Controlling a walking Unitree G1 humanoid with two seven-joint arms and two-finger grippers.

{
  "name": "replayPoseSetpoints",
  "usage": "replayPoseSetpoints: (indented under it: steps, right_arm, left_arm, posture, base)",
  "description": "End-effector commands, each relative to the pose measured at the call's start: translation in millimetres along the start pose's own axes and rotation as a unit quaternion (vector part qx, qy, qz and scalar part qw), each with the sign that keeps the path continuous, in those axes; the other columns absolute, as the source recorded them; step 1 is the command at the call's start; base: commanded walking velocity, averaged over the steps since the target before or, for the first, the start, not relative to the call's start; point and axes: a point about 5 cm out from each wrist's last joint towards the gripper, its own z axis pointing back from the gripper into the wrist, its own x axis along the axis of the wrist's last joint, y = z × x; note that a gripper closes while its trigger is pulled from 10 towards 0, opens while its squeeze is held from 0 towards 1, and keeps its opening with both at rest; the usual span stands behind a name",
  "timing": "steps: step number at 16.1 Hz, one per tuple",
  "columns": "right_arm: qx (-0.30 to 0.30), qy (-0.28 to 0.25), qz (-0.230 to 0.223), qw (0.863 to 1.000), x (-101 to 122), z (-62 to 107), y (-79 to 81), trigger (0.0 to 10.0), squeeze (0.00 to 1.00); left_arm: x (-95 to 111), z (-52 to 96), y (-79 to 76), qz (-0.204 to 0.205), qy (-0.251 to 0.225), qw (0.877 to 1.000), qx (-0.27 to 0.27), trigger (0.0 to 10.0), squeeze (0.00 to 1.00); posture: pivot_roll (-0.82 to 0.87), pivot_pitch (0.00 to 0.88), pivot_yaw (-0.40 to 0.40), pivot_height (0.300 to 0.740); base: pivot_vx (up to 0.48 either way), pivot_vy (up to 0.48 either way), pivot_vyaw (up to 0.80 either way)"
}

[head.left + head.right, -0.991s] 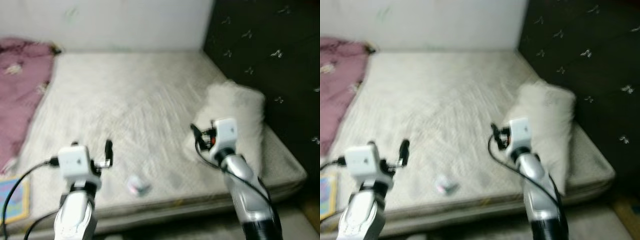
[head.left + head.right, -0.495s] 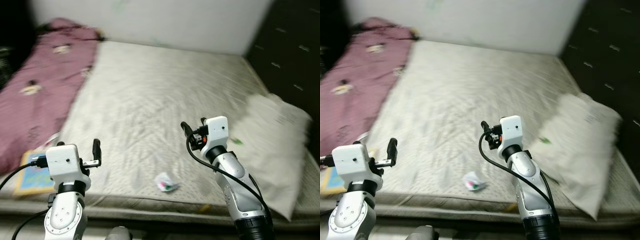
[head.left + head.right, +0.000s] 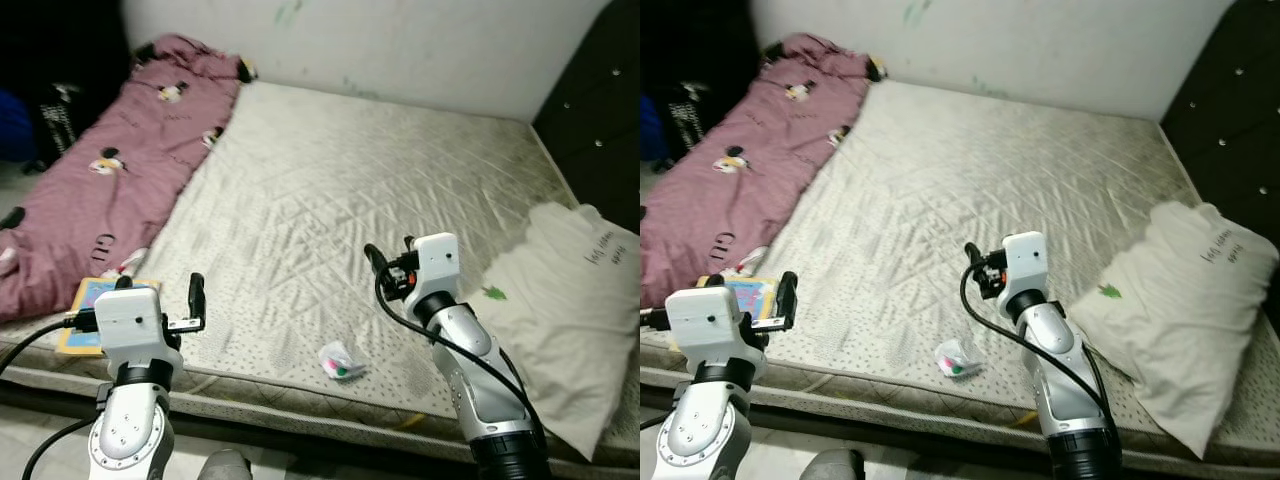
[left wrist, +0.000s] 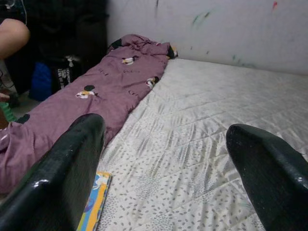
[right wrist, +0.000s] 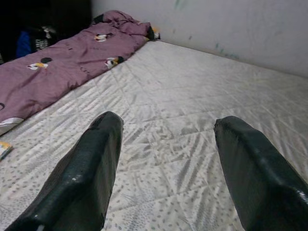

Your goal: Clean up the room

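We see one crumpled wrapper (image 3: 338, 361), one pillow (image 3: 565, 300), one blanket (image 3: 110, 180) on the mattress (image 3: 330, 190); both grippers, left (image 3: 196, 300) and right (image 3: 388, 262), hover with fingers released.

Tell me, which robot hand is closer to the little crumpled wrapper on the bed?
The right gripper looks closer. It hovers above and slightly right of the crumpled wrapper. The left gripper is farther away, to the wrapper's left, near the mattress edge.

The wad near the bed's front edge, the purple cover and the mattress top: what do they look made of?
Wad: probably crumpled thin plastic or paper wrapper, white with pink and green bits; too small to tell which.
Cover: soft matte cloth, loosely wrinkled and printed with cartoon figures.
Mattress: quilted fabric, pale with a slight sheen, stitched in diamond lines with a speckled print near the front.
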Motion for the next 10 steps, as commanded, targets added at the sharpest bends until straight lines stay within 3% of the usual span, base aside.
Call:
replayPoseSetpoints:
  steps: [1, 3, 4, 7, 10]
  right_arm:
    - [-0.006, -0.002, -0.001, 1.0, 3.9, -0.1, -4.3, 10.0, 0.0]
    - [-0.009, 0.004, -0.005, 1.0, 3.1, 0.0, -6.0, 10.0, 0.0]
    - [-0.01, 0.006, -0.007, 1.0, 3.6, -0.2, -7.0, 10.0, 0.0]
    - [-0.005, 0.005, -0.002, 1.0, 4.5, 0.3, -5.9, 10.0, 0.0]
    - [-0.025, -0.01, 0.0, 1.0, 9.8, 2.0, -10.0, 10.0, 0.0]
  left_arm:
    - [3.3, 1.3, 1.5, 0.012, 0.0, 1.0, 0.022, 10.0, 0.0]
    - [1.5, 4.2, 1.9, 0.037, 0.014, 0.999, 0.03, 10.0, 0.0]
    - [-0.4, 7.6, 2.7, 0.043, 0.024, 0.998, 0.035, 10.0, 0.0]
    - [-2.8, 9.7, 4.7, 0.049, 0.032, 0.997, 0.049, 10.0, 0.0]
    - [-5.6, 12.6, 16.9, 0.026, 0.03, 0.997, 0.07, 10.0, 0.0]
  posture:
    - [0.13, 0.028, -0.106, 0.74]
    - [0.14, 0.036, -0.109, 0.74]
    - [0.14, 0.054, -0.118, 0.74]
    - [0.14, 0.057, -0.123, 0.74]
    - [0.14, 0.054, -0.123, 0.74]
  base:
    - [0.0, 0.0, 0.0]
    - [0.0, 0.0, 0.0]
    - [0.0, 0.0, -0.8]
    - [0.0, 0.0, 0.0]
    - [0.0, 0.0, 0.0]
